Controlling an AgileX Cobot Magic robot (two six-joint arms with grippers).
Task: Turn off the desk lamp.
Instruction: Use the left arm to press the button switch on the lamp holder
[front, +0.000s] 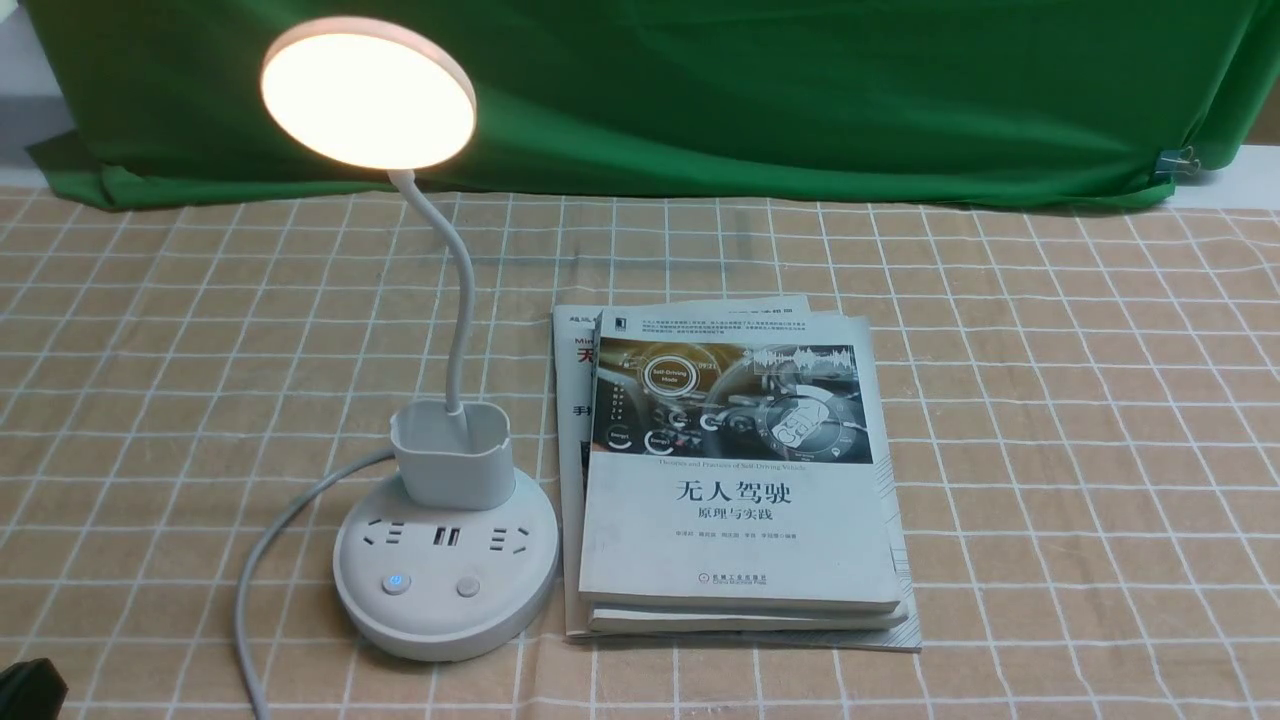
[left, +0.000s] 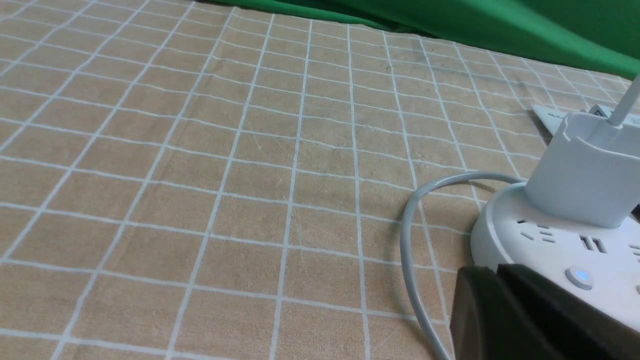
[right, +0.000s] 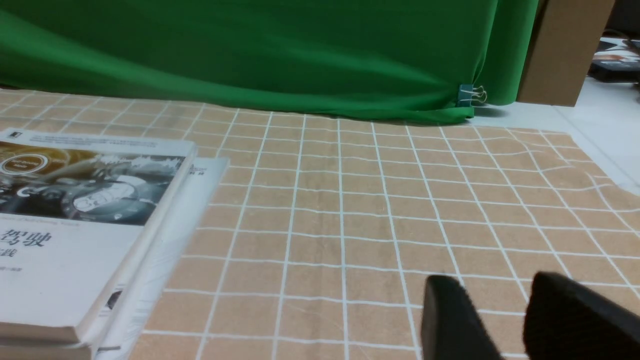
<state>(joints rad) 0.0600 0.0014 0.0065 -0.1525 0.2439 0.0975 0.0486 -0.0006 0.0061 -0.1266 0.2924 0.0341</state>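
We see the left gripper's fingers (left: 482, 310) close together at the near left edge, though we cannot tell whether they fully meet; the right gripper's fingers (right: 457, 320) are spread, with a gap between them. The left ones are near the desk lamp (front: 445, 590), which stands on the left of the worktop (front: 1090, 480), its disc head glowing and its left button (front: 396, 583) lit blue. We see its grey cable (front: 262, 560) curving round the left side. Just right of the base lies a stack of books (front: 740, 530); a green cloth (front: 800, 100) hangs at the far side.
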